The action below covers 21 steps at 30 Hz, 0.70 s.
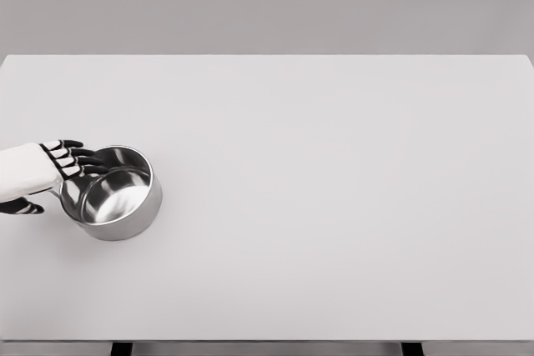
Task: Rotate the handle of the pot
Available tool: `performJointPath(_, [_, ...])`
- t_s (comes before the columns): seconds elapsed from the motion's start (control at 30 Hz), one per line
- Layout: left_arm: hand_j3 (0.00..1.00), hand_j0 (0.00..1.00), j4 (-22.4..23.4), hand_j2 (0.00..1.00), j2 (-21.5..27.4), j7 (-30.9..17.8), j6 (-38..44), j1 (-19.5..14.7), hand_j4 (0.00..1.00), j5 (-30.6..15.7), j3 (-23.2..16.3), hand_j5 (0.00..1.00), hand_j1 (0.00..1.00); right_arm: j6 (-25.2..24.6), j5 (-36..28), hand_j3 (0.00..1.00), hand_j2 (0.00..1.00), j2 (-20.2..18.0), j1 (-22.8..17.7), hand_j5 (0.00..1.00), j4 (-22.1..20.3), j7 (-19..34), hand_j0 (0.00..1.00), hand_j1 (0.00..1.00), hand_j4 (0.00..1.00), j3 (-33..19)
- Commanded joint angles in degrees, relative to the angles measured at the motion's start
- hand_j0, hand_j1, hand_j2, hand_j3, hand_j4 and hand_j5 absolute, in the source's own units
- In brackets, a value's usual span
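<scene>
On the table's [334, 206] left side stands a steel pot [117, 193], upright, mouth up. Its handle is hidden behind the left hand [52, 166], apparently pointing left. Fingers [90, 158] spread over the far-left rim, thumb below; whether they grip anything cannot be told.

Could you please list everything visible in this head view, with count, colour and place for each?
pot: one, shiny steel, empty, upright on the table near its left edge; its handle is not visible, apparently hidden by the hand.
table: one, white, fills most of the view; two dark legs show at the bottom edge.
wall: one, plain grey, behind the table's far edge.
left hand: one, white with black fingers, coming in from the left edge at the pot's left rim; the fingers reach over the rim, thumb below. Whether it grips anything cannot be told.
right hand: none in view.
</scene>
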State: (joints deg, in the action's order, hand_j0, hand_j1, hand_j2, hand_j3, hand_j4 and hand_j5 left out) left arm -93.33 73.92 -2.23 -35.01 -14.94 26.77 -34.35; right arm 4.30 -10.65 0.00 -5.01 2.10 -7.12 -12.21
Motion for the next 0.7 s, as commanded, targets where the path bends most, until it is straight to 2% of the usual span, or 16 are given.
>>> performJointPath(0.0, [1.0,1.0,-0.54,1.0,0.87,0.12,0.01,0.09,1.0,-0.4,0.07,1.0,1.0,0.01,0.02,1.0,1.0,0.0,0.0,1.0,0.01,0.0,1.0,1.0,1.0,0.0])
performJointPath(0.2, [1.0,1.0,-3.44,1.0,4.65,0.38,0.01,0.09,1.0,-1.63,0.07,1.0,1.0,0.01,0.02,1.0,1.0,0.0,0.0,1.0,0.01,0.0,1.0,1.0,1.0,0.0])
performJointPath(0.4, [1.0,1.0,-5.81,1.0,11.24,0.38,0.01,-0.17,1.0,-7.25,0.86,1.0,1.0,0.01,-0.07,1.0,1.0,0.0,0.0,1.0,0.01,0.0,1.0,1.0,1.0,0.0])
performJointPath(0.47, [1.0,1.0,-6.34,1.0,13.18,0.47,0.01,-0.88,1.0,-13.4,6.3,1.0,1.0,0.01,0.02,1.0,1.0,0.0,0.0,1.0,0.01,0.0,1.0,1.0,1.0,0.0])
performJointPath(0.53, [1.0,1.0,-6.34,1.0,12.21,0.29,0.01,-1.67,1.0,-17.27,12.37,1.0,1.0,0.01,0.02,1.0,1.0,0.0,0.0,1.0,0.01,0.0,1.0,1.0,1.0,0.0])
performJointPath(0.57, [1.0,1.0,-6.25,1.0,10.28,0.29,0.01,-2.37,1.0,-17.36,12.73,1.0,1.0,0.01,0.02,1.0,1.0,0.0,0.0,1.0,0.01,0.0,1.0,1.0,1.0,0.0])
performJointPath(0.63, [1.0,1.0,-5.73,1.0,0.17,-0.15,0.01,-5.27,1.0,-16.31,12.46,1.0,1.0,0.01,-0.07,1.0,1.0,0.0,0.0,1.0,0.01,0.0,1.0,1.0,1.0,0.0])
performJointPath(0.67, [1.0,1.0,-5.73,1.0,-0.54,-0.15,0.01,-5.54,1.0,-16.31,12.55,1.0,1.0,0.01,0.02,1.0,1.0,0.0,0.0,1.0,-0.08,0.0,1.0,1.0,1.0,0.0])
